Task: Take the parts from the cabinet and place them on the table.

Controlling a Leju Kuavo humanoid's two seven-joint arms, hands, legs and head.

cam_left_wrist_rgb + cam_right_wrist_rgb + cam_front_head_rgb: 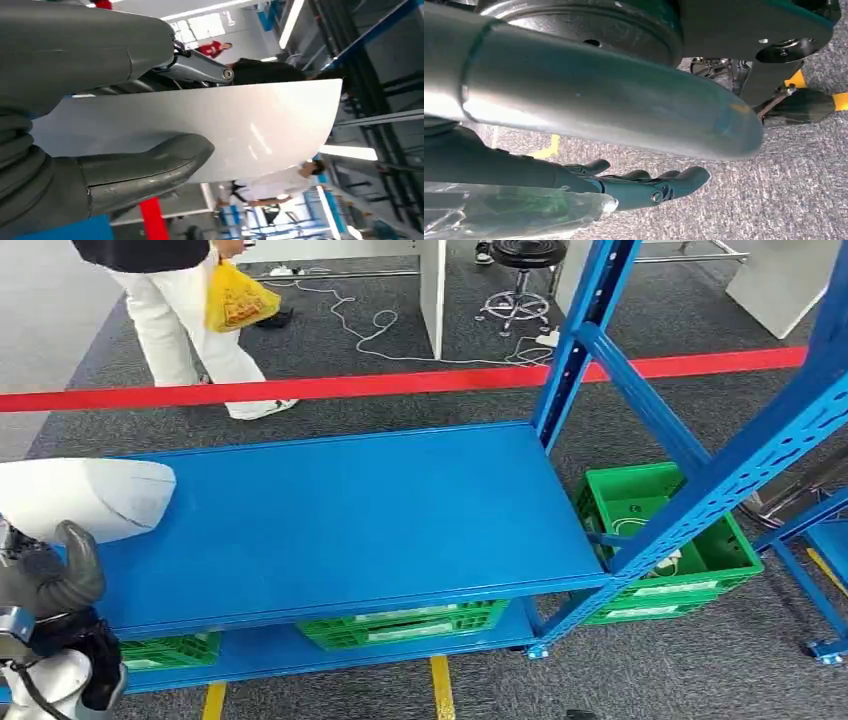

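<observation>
The left hand (pixel 45 575) grips a white part (pixel 85 498), its long axis toward three o'clock over the blue shelf (pixel 350 520); the right hand (pixel 644 185) (hanging, likely) lies unclenched, holding nothing.

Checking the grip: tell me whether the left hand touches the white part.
Touching. The left wrist view shows the left hand gripping the white part, thumb pressed on its face.

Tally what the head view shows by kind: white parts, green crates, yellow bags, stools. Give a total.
white part: 1
green crates: 3
yellow bag: 1
stool: 1
Total: 6
</observation>
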